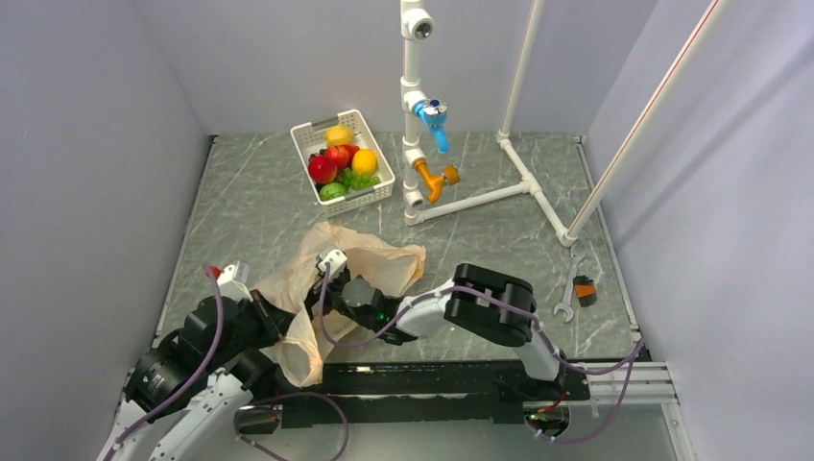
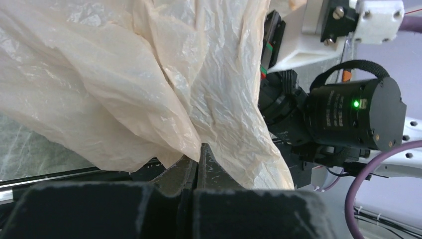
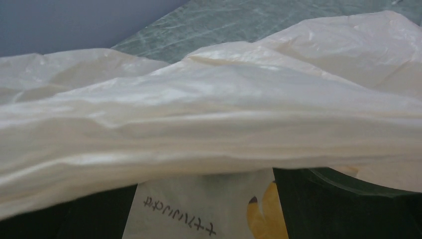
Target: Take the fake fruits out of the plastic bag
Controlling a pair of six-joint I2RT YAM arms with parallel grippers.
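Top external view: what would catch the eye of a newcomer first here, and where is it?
The crumpled peach plastic bag draws the eye first. It lies near the front of the table between the two arms, and the left gripper pinches a fold of it. Further back, a white basket holds bright fake fruits, with a white pipe frame standing to its right.
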